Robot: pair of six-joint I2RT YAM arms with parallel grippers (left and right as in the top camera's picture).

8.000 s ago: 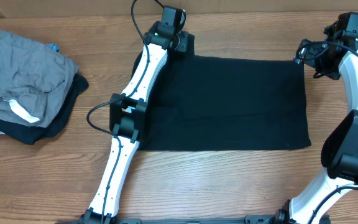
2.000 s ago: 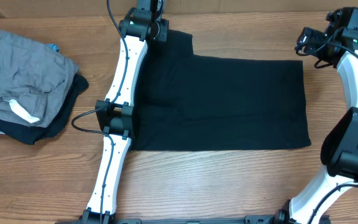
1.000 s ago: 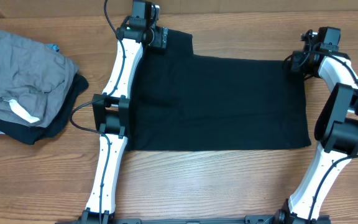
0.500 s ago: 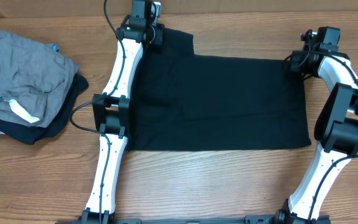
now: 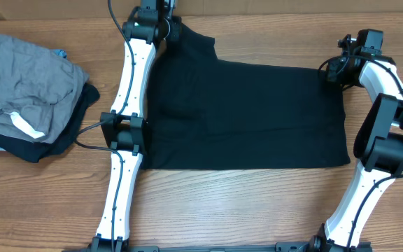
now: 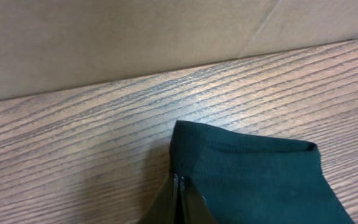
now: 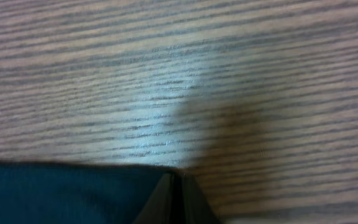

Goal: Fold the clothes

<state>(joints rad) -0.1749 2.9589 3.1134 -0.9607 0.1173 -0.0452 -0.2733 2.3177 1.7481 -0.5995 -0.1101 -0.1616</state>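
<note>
The clothes (image 5: 250,115), a plain black T-shirt, lie flat across the middle of the wooden table (image 5: 222,203), with one sleeve sticking out at the far left. My left gripper (image 5: 169,28) is at that sleeve's far corner. In the left wrist view its jaws (image 6: 179,185) are shut on the corner of the hemmed sleeve (image 6: 253,180). At the shirt's far right corner sits my right gripper (image 5: 331,70). The right wrist view shows it (image 7: 174,182) pinched shut on the edge of the black fabric (image 7: 61,193).
A crumpled grey garment (image 5: 26,77) with a white label lies on a dark garment (image 5: 72,129) at the table's left edge. A cardboard wall (image 6: 135,37) runs along the far side, close behind the left gripper.
Both grippers have gone from open to shut on the shirt's far corners. The left one has shifted a little toward the back wall, drawing the sleeve corner with it.
</note>
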